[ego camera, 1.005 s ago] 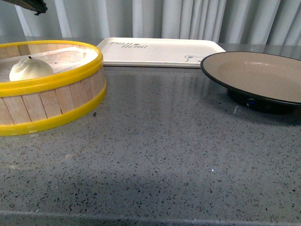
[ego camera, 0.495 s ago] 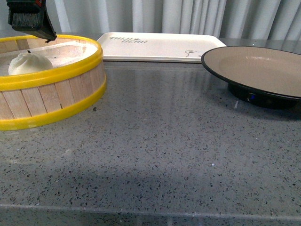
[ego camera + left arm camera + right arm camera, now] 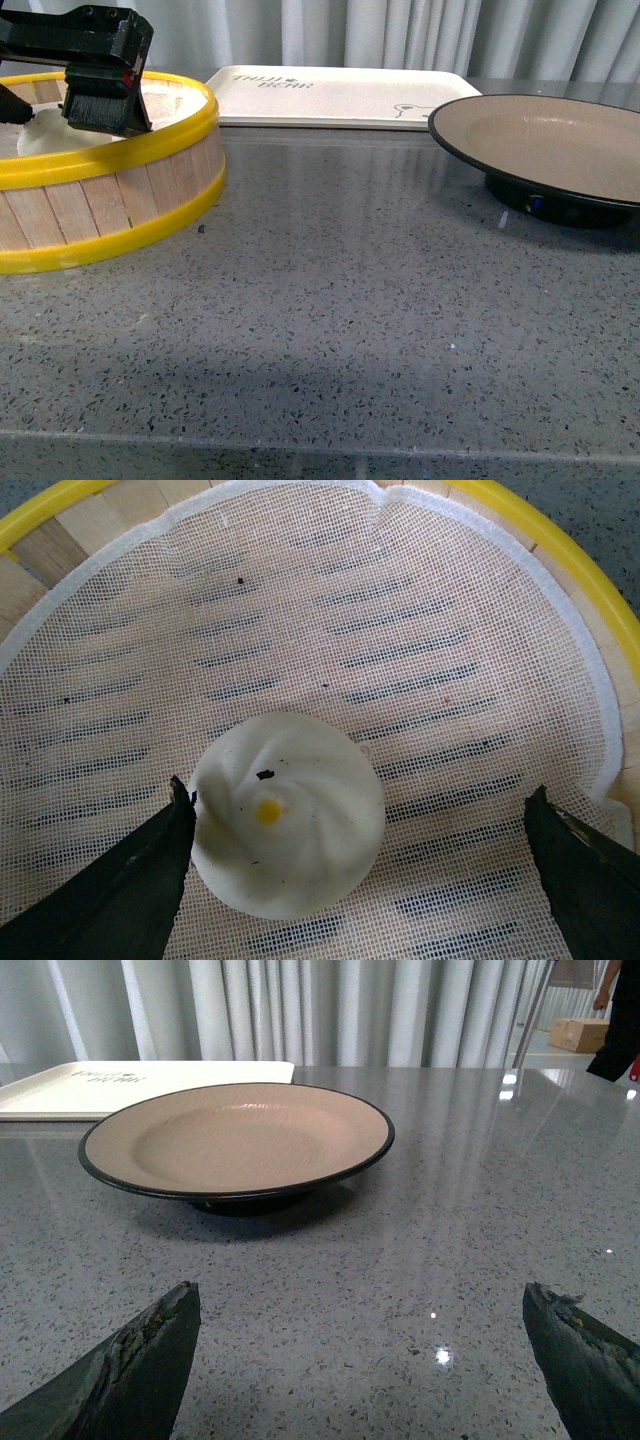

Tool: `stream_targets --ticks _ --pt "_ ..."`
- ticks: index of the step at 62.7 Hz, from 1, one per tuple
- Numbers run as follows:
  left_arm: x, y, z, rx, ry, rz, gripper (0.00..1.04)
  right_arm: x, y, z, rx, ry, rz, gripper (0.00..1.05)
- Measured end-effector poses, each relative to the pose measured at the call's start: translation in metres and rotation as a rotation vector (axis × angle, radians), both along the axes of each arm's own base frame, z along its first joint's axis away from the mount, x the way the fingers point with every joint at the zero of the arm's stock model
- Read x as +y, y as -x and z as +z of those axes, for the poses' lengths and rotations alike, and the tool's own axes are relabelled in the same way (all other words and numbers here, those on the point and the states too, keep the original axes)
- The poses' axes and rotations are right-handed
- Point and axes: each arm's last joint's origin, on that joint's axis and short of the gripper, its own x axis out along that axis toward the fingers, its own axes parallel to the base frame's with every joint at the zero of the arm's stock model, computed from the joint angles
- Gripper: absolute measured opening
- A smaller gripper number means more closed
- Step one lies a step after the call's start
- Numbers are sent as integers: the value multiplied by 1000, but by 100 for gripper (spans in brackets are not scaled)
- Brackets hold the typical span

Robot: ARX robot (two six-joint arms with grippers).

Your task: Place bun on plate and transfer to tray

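Clearly the left arm is the nearer one. Our left gripper (image 3: pixel 357 798) hangs inside the steamer basket (image 3: pixel 130 190), jaws spread wide, pinching nothing. The bun (image 3: pixel 287 825) sits on the white mesh liner (image 3: pixel 400 610) between the two fingers, but not centred. One finger is touching or just beside its flank, and the other stands well apart across bare mesh. The bun is round, so it has no long axis to line up with. Its pleated top, with a small yellow dot and a dark speck, faces straight up at the wrist camera. We judge the coming move turns on that offset: either we shift toward the bun's middle, or the far finger does most of the travelling as the jaws close, which may nudge the soft bun sideways.

Our right gripper (image 3: pixel 358 1295) is also spread and empty, low over the grey counter (image 3: pixel 350 330) and facing the plate (image 3: pixel 237 1140), which has nothing on it. The tray (image 3: pixel 340 100) lies at the back, between basket and plate. It carries dark lettering near one corner and a small drawing near another, and we cannot read the words.
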Motion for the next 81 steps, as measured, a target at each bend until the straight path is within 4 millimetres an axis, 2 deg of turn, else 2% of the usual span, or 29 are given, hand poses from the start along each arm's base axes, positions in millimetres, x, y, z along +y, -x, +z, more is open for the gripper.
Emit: stream_targets --ticks 7,20,31,36,39,56,69,75,81 --pt "-1 0 -1 2 -5 3 96 0 0 0 0 0 0 96" --pt "-1 0 -1 -1 -15 14 48 0 0 0 0 0 0 96" --pt "-3 0 -1 -2 -16 11 24 0 0 0 0 0 0 96" --pt "-4 0 -1 -3 -16 7 8 0 0 0 0 0 0 96" --pt "-4 0 0 -4 -15 7 3 0 0 0 0 0 0 96" --pt "-5 -3 14 -40 -7 1 4 0 0 0 0 0 0 96" --pt "-13 -11 58 -157 22 -18 4 0 0 0 0 0 0 96" --pt "-25 -17 81 -219 36 -44 4 0 0 0 0 0 0 96" --pt "-47 -25 99 -265 46 -94 4 0 0 0 0 0 0 96"
